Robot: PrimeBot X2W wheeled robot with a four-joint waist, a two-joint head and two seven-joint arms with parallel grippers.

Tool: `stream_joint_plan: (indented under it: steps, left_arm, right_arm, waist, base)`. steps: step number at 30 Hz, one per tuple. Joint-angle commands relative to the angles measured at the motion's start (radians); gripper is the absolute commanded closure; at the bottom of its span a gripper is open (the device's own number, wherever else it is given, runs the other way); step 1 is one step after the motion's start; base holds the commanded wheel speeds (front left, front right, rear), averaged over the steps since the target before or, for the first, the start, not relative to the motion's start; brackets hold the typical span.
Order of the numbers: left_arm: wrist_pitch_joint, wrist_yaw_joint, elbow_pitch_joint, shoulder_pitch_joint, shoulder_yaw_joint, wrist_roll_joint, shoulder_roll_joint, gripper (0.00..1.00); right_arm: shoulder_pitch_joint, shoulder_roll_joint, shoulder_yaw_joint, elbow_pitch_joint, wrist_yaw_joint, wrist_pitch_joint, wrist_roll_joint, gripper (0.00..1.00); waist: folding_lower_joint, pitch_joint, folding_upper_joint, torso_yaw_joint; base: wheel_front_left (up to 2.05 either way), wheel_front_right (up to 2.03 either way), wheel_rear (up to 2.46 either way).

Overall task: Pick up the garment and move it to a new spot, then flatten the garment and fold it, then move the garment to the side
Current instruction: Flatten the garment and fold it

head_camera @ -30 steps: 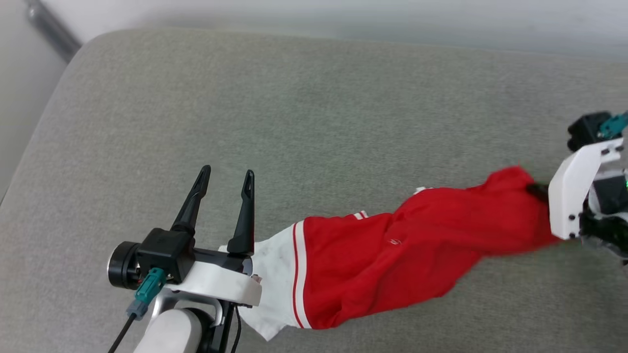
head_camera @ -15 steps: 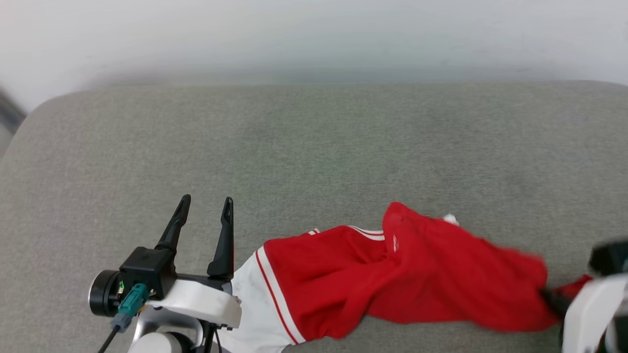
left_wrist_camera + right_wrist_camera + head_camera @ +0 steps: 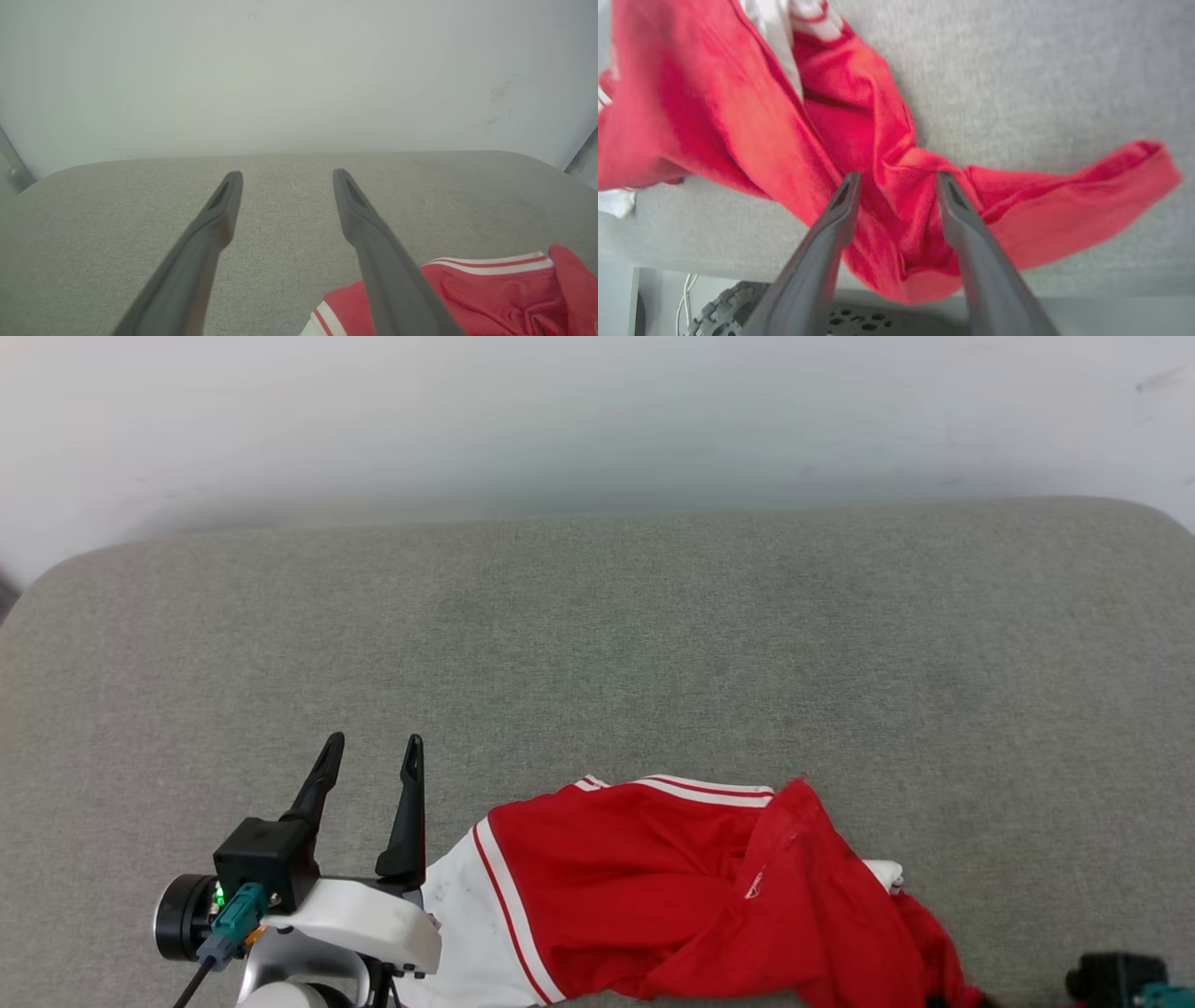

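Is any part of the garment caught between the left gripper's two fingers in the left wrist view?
No, the left gripper stands open over the bare grey cushion, and the garment lies off to one side of its fingers.

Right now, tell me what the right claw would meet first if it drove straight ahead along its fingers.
The red garment: its bunched fabric lies between and just past the open fingertips of the right claw. The grey cushion sits behind it, though depth is hard to judge.

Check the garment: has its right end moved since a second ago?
Yes. The garment has moved: its right end came toward the grey cushion's near edge, away from the back edge, bunching up.
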Motion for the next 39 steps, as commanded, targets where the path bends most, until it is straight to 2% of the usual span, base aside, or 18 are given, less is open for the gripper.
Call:
stream_joint_plan:
  steps: [1, 6, 9, 13, 21, 25, 31, 32, 33, 39]
  left_arm:
    - [-0.002, 0.004, -0.001, 0.007, 0.003, -0.002, 0.004, 0.0]
    - [0.002, 0.01, -0.007, 0.012, 0.005, -0.004, 0.008, 0.0]
    - [0.003, 0.016, -0.011, 0.014, 0.007, -0.007, 0.01, 0.0]
    - [0.007, 0.018, -0.017, 0.009, 0.005, -0.004, 0.009, 0.0]
    - [-0.007, 0.007, -0.016, -0.03, -0.012, -0.002, -0.001, 0.0]
    - [-0.016, 0.002, -0.005, -0.052, -0.019, -0.005, -0.012, 0.0]
    - [-0.034, 0.002, 0.021, -0.062, -0.018, -0.015, -0.021, 0.0]
    - [-0.036, 0.002, 0.024, -0.061, -0.018, -0.015, -0.021, 0.0]
    - [-0.037, 0.002, 0.026, -0.06, -0.017, -0.016, -0.021, 0.0]
    - [-0.043, 0.007, 0.035, -0.049, -0.012, -0.024, -0.016, 0.0]
  right_arm:
    - [-0.027, 0.01, -0.004, -0.011, 0.0, -0.043, -0.003, 0.0]
    - [-0.07, 0.021, -0.032, -0.049, 0.0, -0.27, -0.015, 0.0]
    - [-0.1, 0.002, -0.027, -0.058, 0.0, -0.299, -0.018, 0.0]
    - [-0.174, -0.075, 0.034, -0.058, 0.0, -0.225, -0.006, 0.0]
    - [-0.377, -0.269, 0.276, -0.049, 0.0, 0.017, 0.101, 0.0]
    - [-0.465, -0.334, 0.387, -0.027, 0.0, 0.089, 0.176, 0.0]
    - [-0.53, -0.391, 0.494, 0.008, 0.0, 0.166, 0.277, 0.0]
    - [-0.538, -0.397, 0.506, 0.012, 0.0, 0.174, 0.289, 0.62]
    - [-0.544, -0.402, 0.514, 0.011, 0.0, 0.175, 0.298, 1.0]
    - [-0.569, -0.43, 0.528, -0.032, 0.0, 0.16, 0.302, 1.0]
  waist:
    - [0.0, 0.0, 0.0, -0.002]
    - [0.0, -0.004, 0.0, -0.009]
    - [0.0, -0.006, 0.0, -0.014]
    - [0.0, 0.001, 0.0, -0.016]
    - [0.0, 0.053, 0.0, 0.023]
    - [0.0, 0.078, 0.0, 0.057]
    - [0.0, 0.088, 0.0, 0.086]
    - [0.0, 0.088, 0.0, 0.087]
    - [0.0, 0.087, 0.0, 0.087]
    - [0.0, 0.081, 0.0, 0.076]
  base:
    - [0.0, 0.0, 0.0]
    - [0.0, 0.0, 0.0]
    - [0.0, 0.0, 0.0]
    - [0.0, 0.0, 0.0]
    - [0.0, 0.0, 0.0]
    - [0.0, 0.0, 0.0]
    - [0.0, 0.0, 0.0]
    - [0.0, 0.0, 0.0]
    - [0.0, 0.0, 0.0]
    - [0.0, 0.0, 0.0]
